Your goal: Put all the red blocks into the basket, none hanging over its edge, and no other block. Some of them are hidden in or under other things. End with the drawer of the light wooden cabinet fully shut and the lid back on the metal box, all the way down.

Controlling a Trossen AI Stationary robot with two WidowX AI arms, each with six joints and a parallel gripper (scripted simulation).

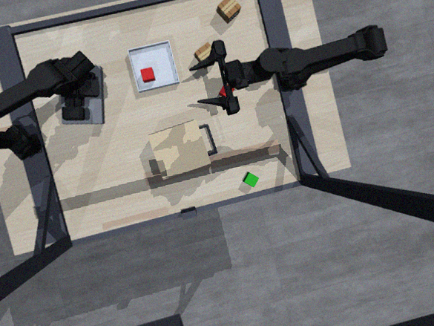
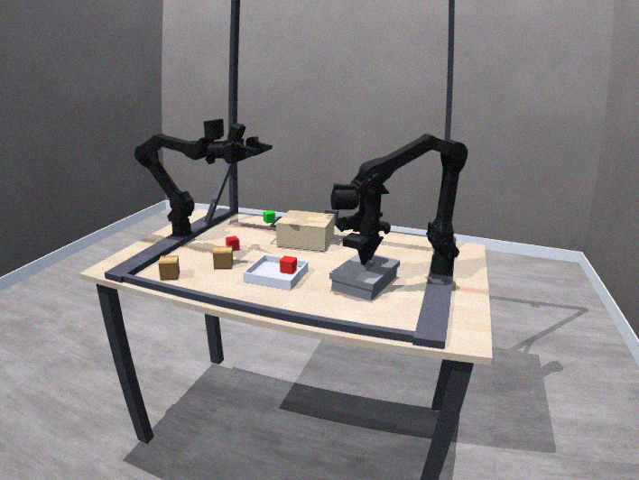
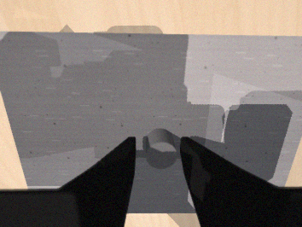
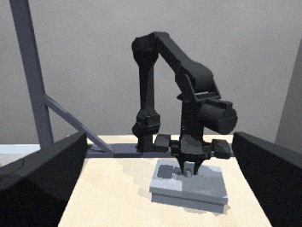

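The grey lid point(image 1: 98, 111) point(image 2: 384, 263) point(image 3: 85, 98) lies level on the metal box point(image 2: 356, 291) point(image 4: 188, 205). My left gripper point(image 2: 365, 263) point(image 3: 158, 143) point(image 4: 188, 173) is slightly open around the lid's round knob, with a gap on both sides. One red block point(image 1: 147, 74) point(image 2: 288, 264) is inside the white basket point(image 1: 174, 62) point(image 2: 265, 280). Another red block point(image 1: 224, 91) point(image 2: 232, 243) is on the table, partly hidden under my right arm in the top view. My right gripper point(image 1: 194, 86) is wide open and empty, high above the table. The light wooden cabinet point(image 1: 181, 149) point(image 2: 304, 233) appears shut; its inside is hidden.
Two wood-patterned blocks stand beyond the basket, one point(image 1: 203, 51) point(image 2: 222, 257) nearer and one point(image 1: 229, 7) point(image 2: 169, 267) by the frame corner. A green block point(image 1: 250, 179) point(image 2: 269, 216) lies past the cabinet. The drawer's dark handle point(image 1: 211, 139) sticks out from the cabinet.
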